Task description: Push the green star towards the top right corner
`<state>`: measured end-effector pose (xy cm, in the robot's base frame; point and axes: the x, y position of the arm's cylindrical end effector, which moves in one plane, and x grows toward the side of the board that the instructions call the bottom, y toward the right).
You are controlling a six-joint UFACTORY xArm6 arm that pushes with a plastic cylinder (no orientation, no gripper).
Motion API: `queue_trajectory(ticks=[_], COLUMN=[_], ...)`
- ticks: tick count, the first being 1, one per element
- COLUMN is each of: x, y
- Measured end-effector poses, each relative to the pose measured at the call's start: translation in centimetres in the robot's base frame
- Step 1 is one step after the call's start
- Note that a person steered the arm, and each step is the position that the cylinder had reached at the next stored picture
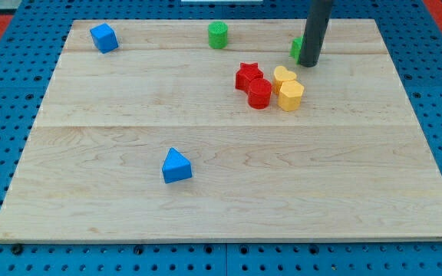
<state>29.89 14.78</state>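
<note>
Near the view's top right, my tip sat on the counter, touching or just beside a green block that poked out on the rod's left side. Rod hid most of it, so shape not certain; judged it to be the green star, as the other green piece, further left along the top edge, looked like a cylinder. No claw on this rig, just a bare rod: nothing to open or shut, nothing held.

Key relation: star lay to the view's left of the tip & slightly up. Target corner lay to the view's right & up. So the tip stood on the star's near side, not btwn star and corner. Judged I'd need to get round to the star's lower left before pushing.

Count: 2 green, 2 blue (cube top left, wedge-like piece lower centre), 2 red (star, cylinder), 2 yellow (heart, hexagonal piece). Red/yellow cluster sat just below the tip.
</note>
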Motion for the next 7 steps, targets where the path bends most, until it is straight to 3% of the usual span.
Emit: queue_trajectory(ticks=[2,4,7], x=[1.3,-3.0,-0.3], y=[-2.5,1.0,1.4])
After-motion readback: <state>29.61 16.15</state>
